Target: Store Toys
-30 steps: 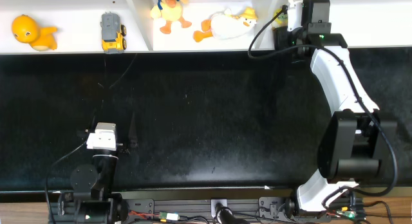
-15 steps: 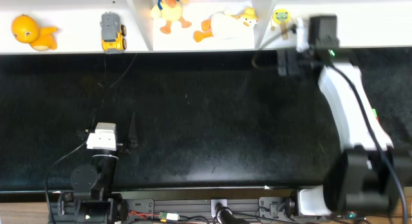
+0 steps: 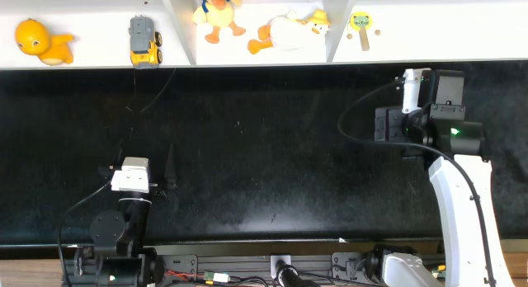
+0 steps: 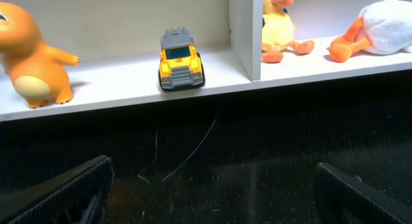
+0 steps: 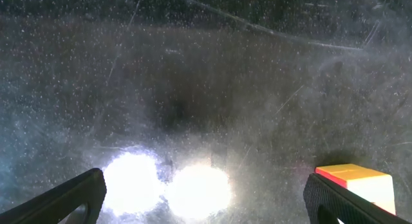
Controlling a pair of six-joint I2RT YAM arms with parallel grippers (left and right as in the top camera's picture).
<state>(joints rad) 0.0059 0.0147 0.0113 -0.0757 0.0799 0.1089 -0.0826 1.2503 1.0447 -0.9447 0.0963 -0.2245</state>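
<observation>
R arm [image 3: 459,181] left shelf [image 3: 91,58] | 2 ducks [image 3: 217,11], 1 truck [image 3: 144,39], 1 orange fig [image 3: 41,39], 1 green toy [image 3: 361,23] | both jaws spread

Toys [image 3: 218,15] and dividers [image 4: 244,31] along shelf [image 4: 116,82]

A glossy black tabletop [image 3: 247,155], dusted with pale specks and crossed by fine light scratches [image 4: 193,147], spreads from the near edge to the far side. There a white board shelf unit [image 3: 247,59] runs left to right along it. Upright white dividers [image 3: 183,23] split the shelf into open compartments with a plain pale back wall [image 4: 116,18], and on the right part of the tabletop two bright patches of reflected light [image 5: 167,182] glare side by side on the black surface.
</observation>
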